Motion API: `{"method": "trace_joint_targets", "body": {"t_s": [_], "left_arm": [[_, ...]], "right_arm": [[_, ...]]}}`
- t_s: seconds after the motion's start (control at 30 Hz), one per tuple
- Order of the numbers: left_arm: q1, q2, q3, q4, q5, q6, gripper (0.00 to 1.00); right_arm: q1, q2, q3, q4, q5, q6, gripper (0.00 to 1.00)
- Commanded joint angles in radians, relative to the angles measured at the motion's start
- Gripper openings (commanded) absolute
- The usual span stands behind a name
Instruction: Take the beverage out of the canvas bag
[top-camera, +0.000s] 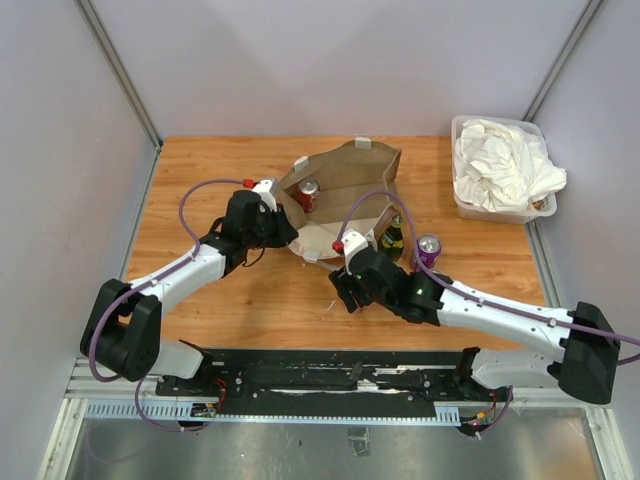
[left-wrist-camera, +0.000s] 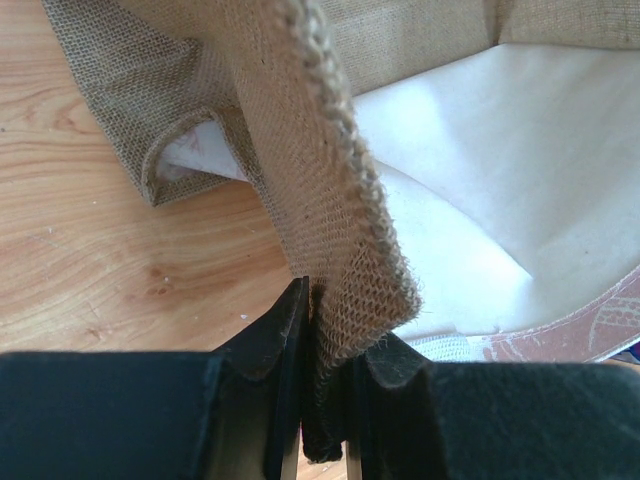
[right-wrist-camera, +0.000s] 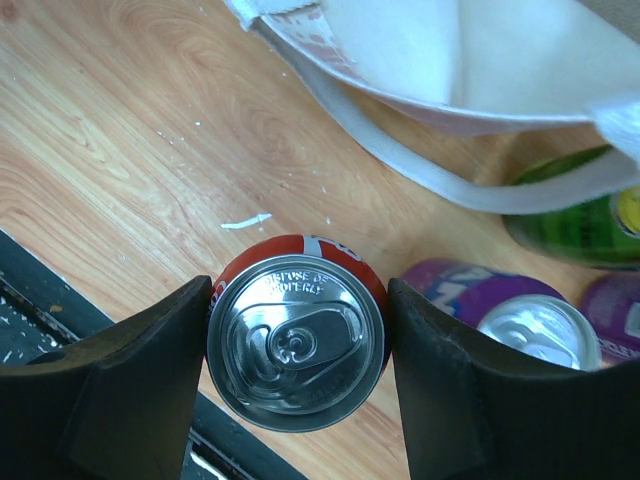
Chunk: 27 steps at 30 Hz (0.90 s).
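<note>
Open canvas bag (top-camera: 350, 180) stands on the table (top-camera: 200, 170), left end effector (left-wrist-camera: 328, 335) pinched tight on its woven rim, right end effector (right-wrist-camera: 298, 300) clamped around a red beverage can (right-wrist-camera: 297, 345) just off the bag's near side, beside a purple can (right-wrist-camera: 520, 325) and green bottle (right-wrist-camera: 575, 220).

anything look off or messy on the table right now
Nothing is spilled or broken. A white scrap and a few flecks lie on the table by the right gripper, which grips a red can. The canvas bag sits askew to the table edges, its rim pinched by the left gripper.
</note>
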Motion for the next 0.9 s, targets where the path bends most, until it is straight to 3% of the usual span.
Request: {"method": "trace_joint_targets", "body": {"t_s": [0.0, 0.2, 0.33, 0.43, 0.63, 0.87], "left_arm": [[0.005, -0.018, -0.019, -0.035, -0.011, 0.005, 0.21], [0.004, -0.012, -0.017, -0.037, -0.011, 0.011, 0.21], [0.005, -0.013, -0.022, -0.031, -0.008, 0.012, 0.21], [0.004, -0.009, -0.025, -0.025, -0.006, 0.011, 0.21], [0.005, -0.007, -0.027, -0.016, 0.000, 0.005, 0.21], [0.004, -0.016, -0.024, -0.014, 0.005, 0.000, 0.21]], "right_arm": [[0.015, 0.061, -0.013, 0.186, -0.026, 0.042, 0.01], [0.015, 0.169, 0.001, 0.209, -0.015, 0.102, 0.05], [0.015, 0.180, 0.002, 0.201, -0.009, 0.131, 0.58], [0.015, 0.178, 0.015, 0.170, 0.002, 0.122, 0.77], [0.017, 0.142, 0.089, 0.089, 0.026, 0.069, 0.87], [0.016, 0.125, 0.281, 0.036, 0.086, -0.034, 0.87]]}}
